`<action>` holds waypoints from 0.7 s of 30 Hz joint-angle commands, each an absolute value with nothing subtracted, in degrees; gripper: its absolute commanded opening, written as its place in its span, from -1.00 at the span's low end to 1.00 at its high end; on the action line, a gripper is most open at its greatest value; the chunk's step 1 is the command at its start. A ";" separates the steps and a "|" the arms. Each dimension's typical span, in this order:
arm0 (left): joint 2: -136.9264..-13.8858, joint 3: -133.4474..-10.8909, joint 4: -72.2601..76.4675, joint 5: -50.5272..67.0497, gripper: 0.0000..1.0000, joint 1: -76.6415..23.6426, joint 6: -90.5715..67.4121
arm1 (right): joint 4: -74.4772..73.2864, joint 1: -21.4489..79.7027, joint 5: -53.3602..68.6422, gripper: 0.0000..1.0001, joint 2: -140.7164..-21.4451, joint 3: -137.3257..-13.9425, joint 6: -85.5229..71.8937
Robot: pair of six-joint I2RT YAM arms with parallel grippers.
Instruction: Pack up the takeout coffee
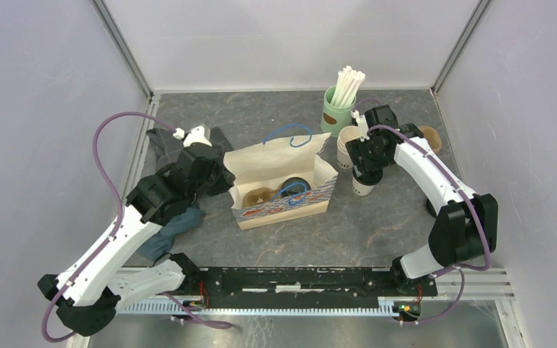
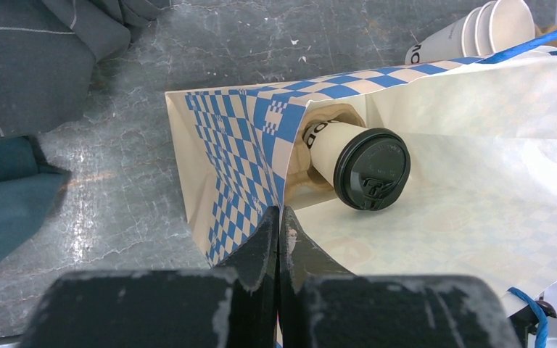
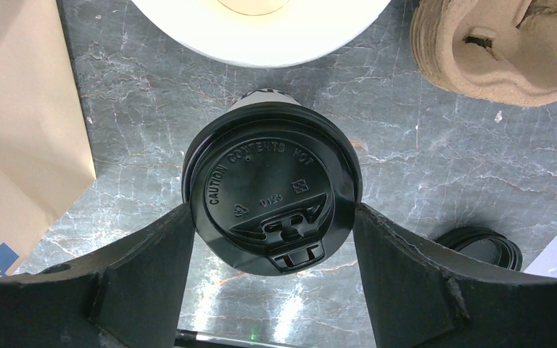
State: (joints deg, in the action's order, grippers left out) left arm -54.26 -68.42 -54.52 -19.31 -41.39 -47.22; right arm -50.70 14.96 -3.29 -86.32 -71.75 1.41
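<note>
One coffee cup (image 1: pixel 363 187) with a black lid (image 3: pixel 272 199) stands on the table right of the paper bag (image 1: pixel 283 185). My right gripper (image 3: pixel 272 217) is shut on it, one finger against each side of the lid. A second lidded coffee cup (image 2: pixel 362 163) sits inside the blue-checked bag (image 2: pixel 239 138), in a brown pulp carrier (image 2: pixel 301 177); from above it shows as a black lid (image 1: pixel 294 190). My left gripper (image 2: pixel 281 225) is shut on the bag's left rim, with the paper wall pinched between its fingers. In the top view it (image 1: pixel 225 177) sits at the bag's left end.
A stack of empty white cups (image 1: pixel 348 148) stands upright behind the right gripper. A green cup of straws (image 1: pixel 339 109) stands at the back. A spare pulp carrier (image 3: pixel 500 51) and loose black lids (image 3: pixel 482 246) are to the right. Dark cloth (image 1: pixel 167 225) lies at the left.
</note>
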 commanded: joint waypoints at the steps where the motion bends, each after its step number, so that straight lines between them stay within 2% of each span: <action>1: -54.25 -68.99 -51.58 -19.34 -0.96 -41.48 -46.02 | -49.59 15.05 -3.67 0.57 -85.16 -72.22 1.67; 8: -51.85 -66.59 -45.44 -18.48 -0.96 -41.48 -41.28 | -49.53 15.11 -3.18 0.52 -80.55 -72.73 1.02; 21: -37.67 -50.69 -20.44 -15.56 -0.96 -41.48 -23.63 | -47.72 15.16 -0.14 0.38 -60.37 -71.13 1.71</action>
State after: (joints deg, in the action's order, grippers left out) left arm -40.77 -53.76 -31.73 -17.63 -41.39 -32.45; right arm -50.26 14.96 -2.33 -66.35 -71.22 1.39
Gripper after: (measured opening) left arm 0.025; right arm 0.796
